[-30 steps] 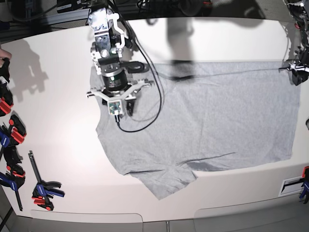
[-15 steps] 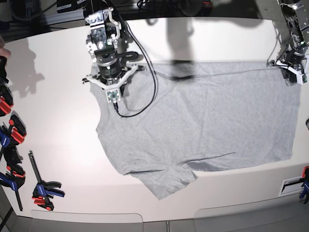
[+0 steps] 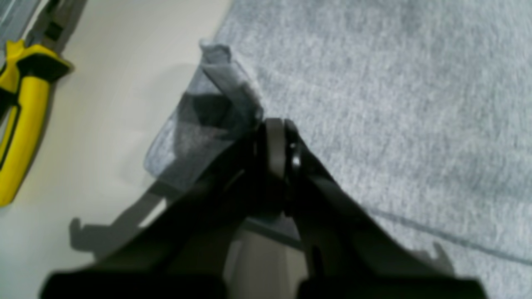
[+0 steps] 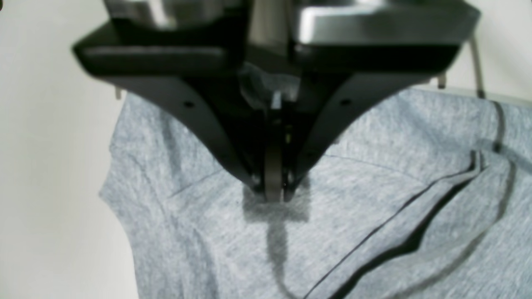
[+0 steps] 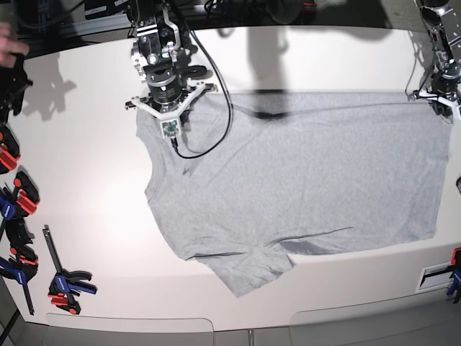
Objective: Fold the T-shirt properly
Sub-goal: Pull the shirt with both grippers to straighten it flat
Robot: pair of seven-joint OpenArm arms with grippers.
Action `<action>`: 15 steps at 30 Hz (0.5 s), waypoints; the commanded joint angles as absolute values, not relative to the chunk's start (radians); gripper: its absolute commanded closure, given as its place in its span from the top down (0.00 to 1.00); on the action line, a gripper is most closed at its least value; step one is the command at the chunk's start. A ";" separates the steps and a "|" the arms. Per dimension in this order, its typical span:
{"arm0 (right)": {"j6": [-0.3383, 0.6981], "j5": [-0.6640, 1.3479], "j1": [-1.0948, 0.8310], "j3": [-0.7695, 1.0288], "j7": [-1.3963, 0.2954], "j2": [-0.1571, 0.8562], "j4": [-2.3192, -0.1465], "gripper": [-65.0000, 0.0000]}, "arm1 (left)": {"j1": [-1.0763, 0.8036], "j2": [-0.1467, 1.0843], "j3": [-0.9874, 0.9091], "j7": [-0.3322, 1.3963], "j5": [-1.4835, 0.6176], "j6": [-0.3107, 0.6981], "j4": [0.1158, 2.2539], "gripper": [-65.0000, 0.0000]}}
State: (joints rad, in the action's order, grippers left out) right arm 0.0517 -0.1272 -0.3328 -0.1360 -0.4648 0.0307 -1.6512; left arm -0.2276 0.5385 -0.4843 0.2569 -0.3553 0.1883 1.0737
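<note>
Item: one large light heather-grey cotton T-shirt [image 5: 302, 173], spread plain side up across the white worktop [image 5: 94, 180]; we judge it light, limp, non-slip, best taken at corners and hems. We find the left end effector [image 3: 276, 143] closed on a hem corner and the right end effector [image 4: 273, 195] closed, pinching fabric at the shoulder.

T-shirt [image 5: 310, 173]: matt heathered knit cloth | table [image 5: 94, 180]: smooth, cream, faint sheen

Heather-grey T-shirt [image 5: 310, 173] on a cream table [image 5: 86, 180], yellow-and-black clamp handle [image 3: 20, 108] beside it
</note>
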 commanded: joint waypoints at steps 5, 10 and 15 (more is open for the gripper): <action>0.120 -0.120 -0.374 -0.137 -0.449 0.031 -1.660 0.00 | -0.316 0.565 -0.493 0.420 -0.540 0.241 1.100 0.00; 0.120 -0.120 -0.421 -0.137 -0.442 0.053 -1.664 0.00 | -0.398 0.559 -0.497 0.450 -0.585 0.307 1.198 0.00; 0.120 -0.091 -0.496 -0.137 -0.443 0.070 -1.737 0.00 | -0.491 0.557 -0.498 0.464 -0.577 0.307 1.302 0.00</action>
